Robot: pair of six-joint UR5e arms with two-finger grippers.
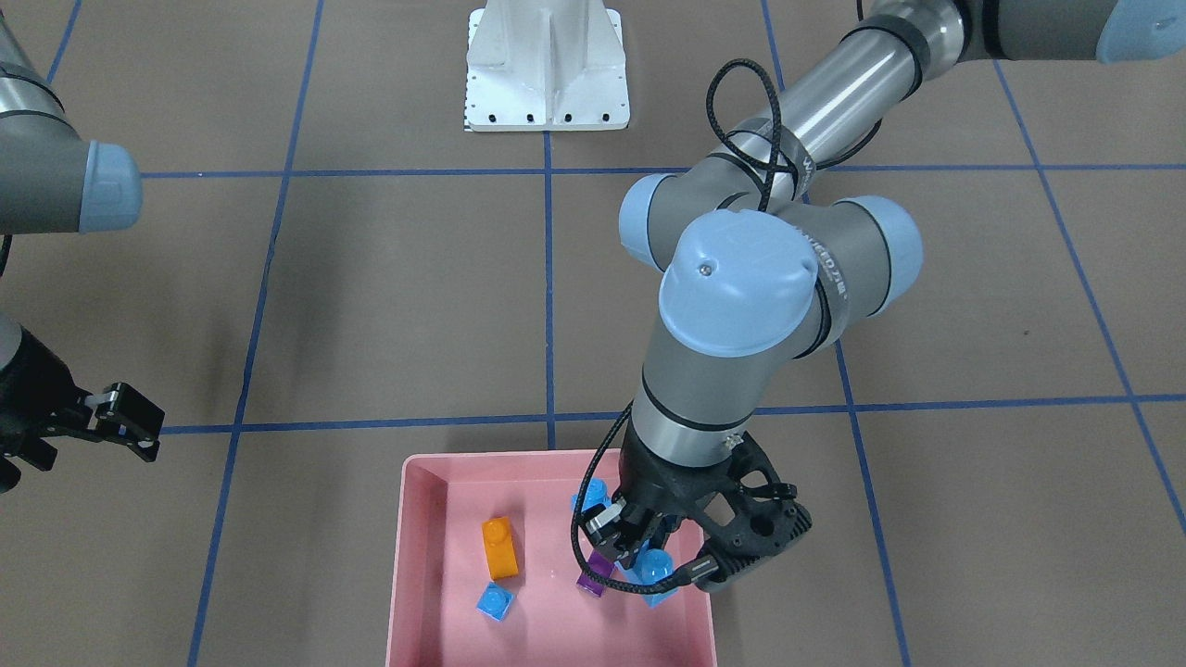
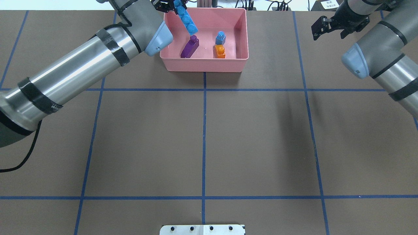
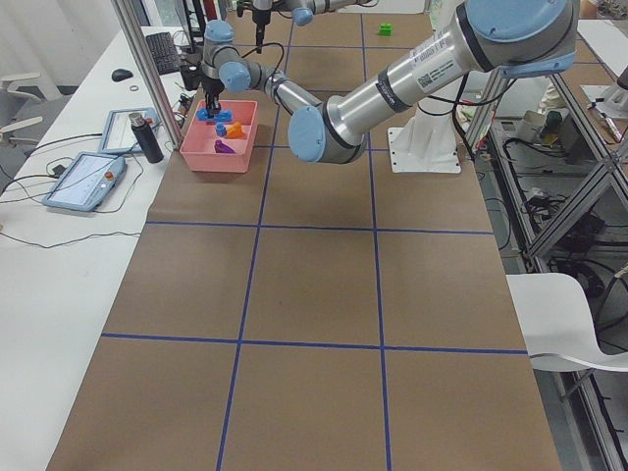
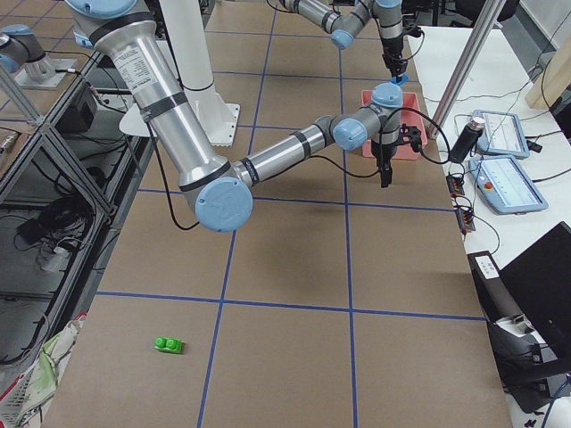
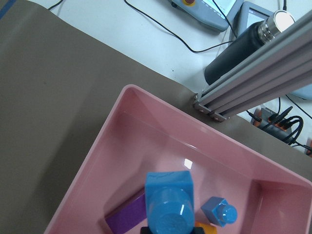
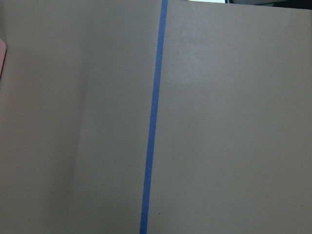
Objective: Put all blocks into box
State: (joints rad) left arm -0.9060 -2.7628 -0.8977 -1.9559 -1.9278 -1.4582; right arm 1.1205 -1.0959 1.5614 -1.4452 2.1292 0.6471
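The pink box [image 2: 202, 65] stands at the table's far edge. In it lie an orange block [image 2: 220, 51], a tiny blue block [image 2: 220, 38] and a purple block [image 2: 190, 46]. My left gripper [image 2: 171, 6] is shut on the long blue block [image 2: 184, 19] and holds it tilted over the box's left part, above the purple block. In the front view the gripper [image 1: 630, 545] and the long block [image 1: 653, 565] hang above the box [image 1: 408, 556]. The green block [image 4: 168, 344] lies far off on the table. My right gripper [image 2: 326, 27] is open and empty, right of the box.
The white base plate [image 2: 202, 229] sits at the robot's side of the table. Just beyond the box's far wall stand an aluminium post [image 5: 253, 73] and a dark bottle [image 5: 239, 53]. Blue tape lines cross the brown tabletop.
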